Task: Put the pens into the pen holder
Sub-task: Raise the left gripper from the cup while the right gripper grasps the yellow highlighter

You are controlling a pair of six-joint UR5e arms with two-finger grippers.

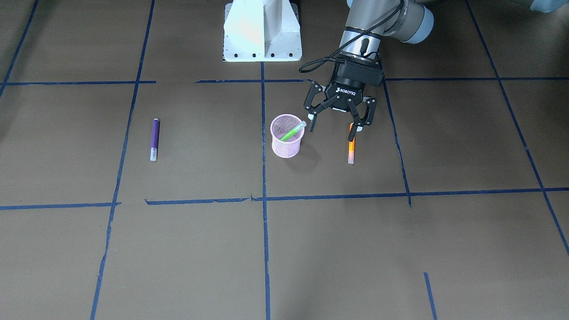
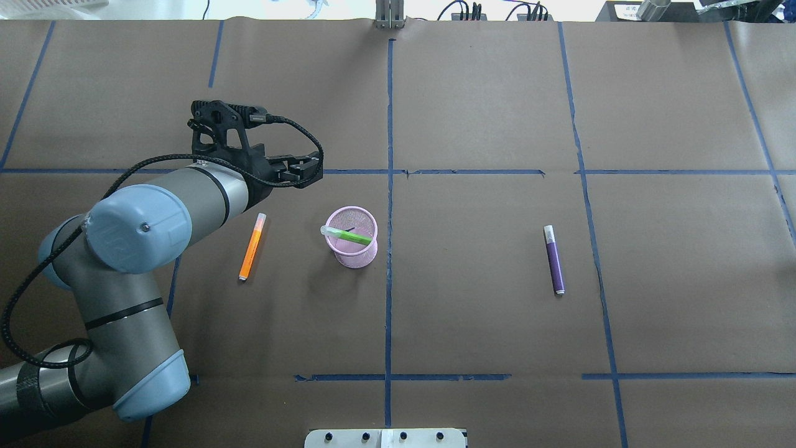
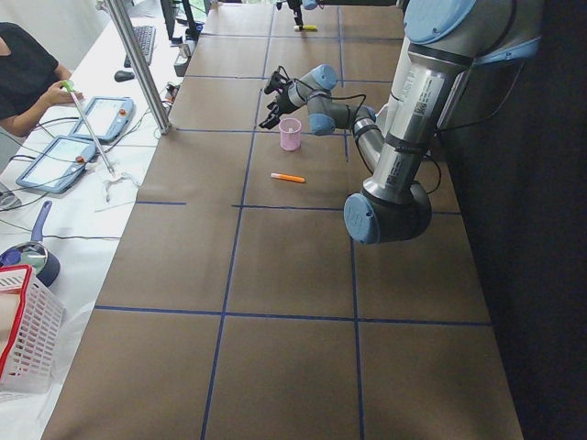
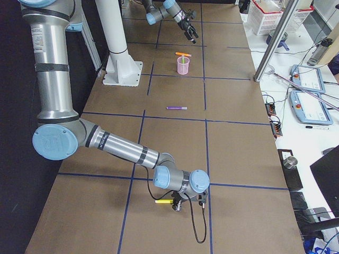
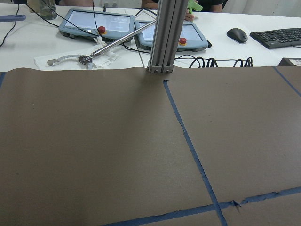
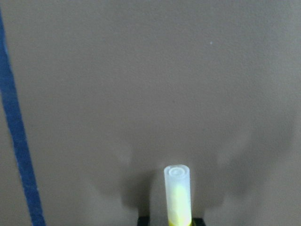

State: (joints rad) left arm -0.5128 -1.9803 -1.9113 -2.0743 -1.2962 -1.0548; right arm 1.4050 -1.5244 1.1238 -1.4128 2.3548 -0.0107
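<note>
The pink mesh pen holder point(image 1: 287, 144) point(image 2: 353, 252) stands upright near the table's middle with the green pen point(image 1: 293, 132) point(image 2: 348, 234) leaning inside it. The orange pen point(image 1: 351, 149) point(image 2: 251, 247) lies flat beside the holder. My left gripper point(image 1: 334, 126) point(image 2: 314, 171) hovers open and empty between the two, one fingertip over the orange pen's end. The purple pen point(image 1: 154, 138) point(image 2: 553, 259) lies flat on the other side. My right gripper point(image 4: 176, 205) is low over the table far from the holder, closing around a yellow pen point(image 6: 177, 195) with a clear cap.
The white robot base point(image 1: 262, 31) stands behind the holder. Blue tape lines point(image 2: 388, 186) cross the brown paper. A metal post point(image 5: 162, 37) and operators' tablets point(image 5: 94, 21) sit past the table's far edge. A white basket point(image 3: 23, 335) stands beside the table.
</note>
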